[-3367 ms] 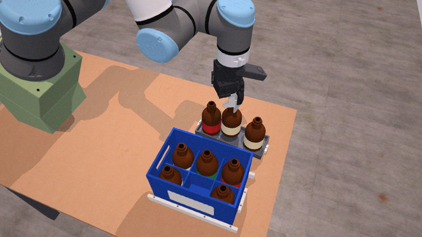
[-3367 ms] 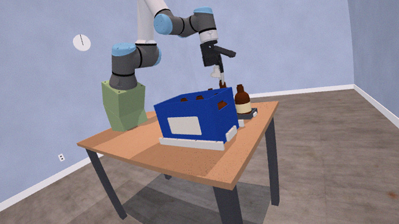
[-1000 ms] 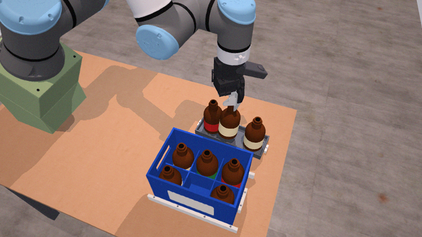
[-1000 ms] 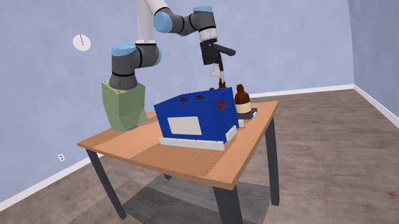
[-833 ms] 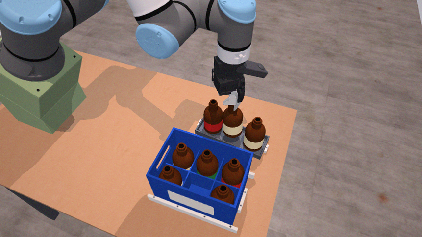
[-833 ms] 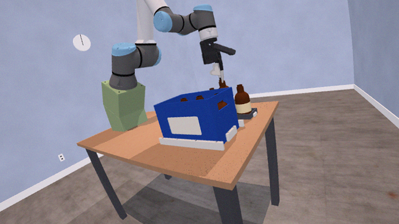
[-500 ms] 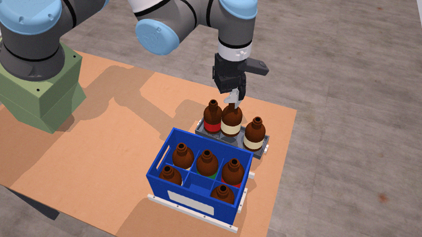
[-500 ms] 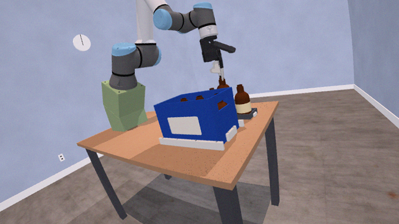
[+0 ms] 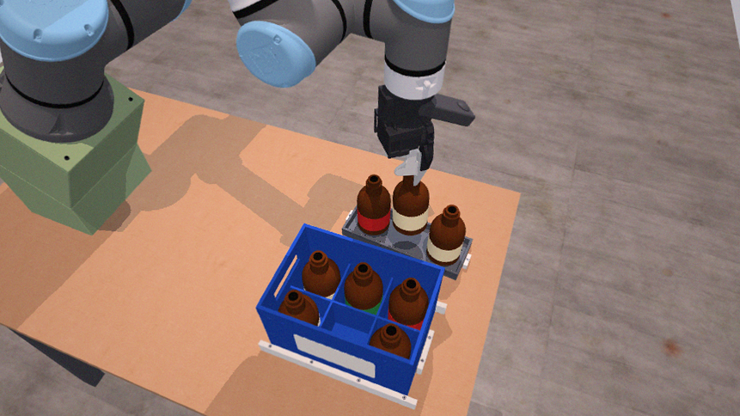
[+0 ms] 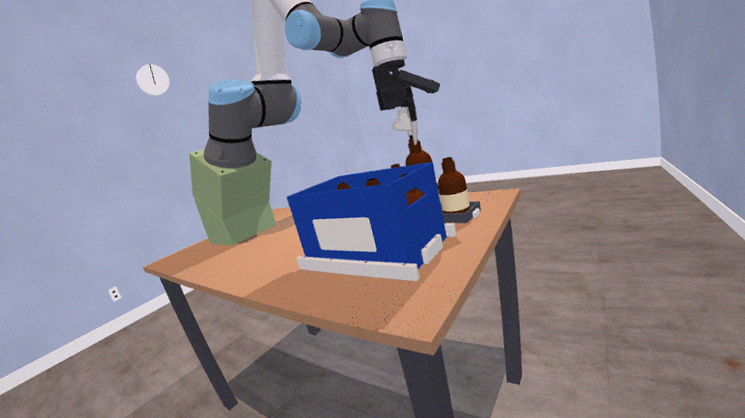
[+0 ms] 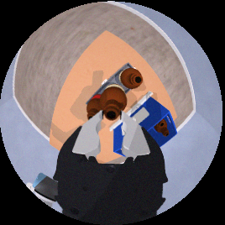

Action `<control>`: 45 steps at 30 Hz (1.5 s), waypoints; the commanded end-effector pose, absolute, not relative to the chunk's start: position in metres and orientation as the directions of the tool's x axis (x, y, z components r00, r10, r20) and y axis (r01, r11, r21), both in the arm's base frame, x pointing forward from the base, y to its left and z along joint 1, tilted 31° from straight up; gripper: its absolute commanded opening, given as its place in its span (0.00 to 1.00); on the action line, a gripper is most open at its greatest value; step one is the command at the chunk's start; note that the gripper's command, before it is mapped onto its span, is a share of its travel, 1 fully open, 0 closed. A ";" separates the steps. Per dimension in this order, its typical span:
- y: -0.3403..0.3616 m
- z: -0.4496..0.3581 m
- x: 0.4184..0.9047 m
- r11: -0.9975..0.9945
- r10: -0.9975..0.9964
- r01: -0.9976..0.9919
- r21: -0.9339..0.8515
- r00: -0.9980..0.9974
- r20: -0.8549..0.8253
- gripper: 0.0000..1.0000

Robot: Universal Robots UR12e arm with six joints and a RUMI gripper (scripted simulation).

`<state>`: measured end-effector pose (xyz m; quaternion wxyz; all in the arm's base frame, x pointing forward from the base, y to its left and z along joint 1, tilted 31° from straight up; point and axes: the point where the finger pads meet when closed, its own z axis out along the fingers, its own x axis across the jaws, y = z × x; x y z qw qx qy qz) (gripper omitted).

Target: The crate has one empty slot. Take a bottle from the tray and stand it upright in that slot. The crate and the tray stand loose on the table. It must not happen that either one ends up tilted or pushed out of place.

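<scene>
My gripper [image 9: 414, 176] is shut on the neck of the middle brown bottle with a cream label [image 9: 410, 207] and holds it upright, a little above the grey tray [image 9: 406, 242]. In the wrist view the bottle's mouth [image 11: 111, 113] sits between my fingers. A red-label bottle [image 9: 373, 204] and another cream-label bottle [image 9: 445, 234] stand on the tray on either side. The blue crate [image 9: 351, 308] stands in front of the tray with several bottles in it. Its front middle slot [image 9: 347, 327] is empty. In the side view my gripper [image 10: 411, 132] is above the tray, behind the crate [image 10: 367, 216].
The arm's green base [image 9: 58, 150] stands at the table's far left. White rails [image 9: 336, 373] lie along the crate's front and right side. The tray is close to the table's right edge [image 9: 504, 244].
</scene>
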<state>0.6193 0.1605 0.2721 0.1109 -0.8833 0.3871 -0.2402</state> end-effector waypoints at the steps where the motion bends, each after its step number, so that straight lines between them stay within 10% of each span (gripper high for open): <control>1: 0.159 0.282 0.620 -0.675 -0.737 -0.629 -0.386 0.582 0.342 0.00; 45: 0.159 0.287 0.618 -0.675 -0.737 -0.629 -0.386 0.582 0.342 0.00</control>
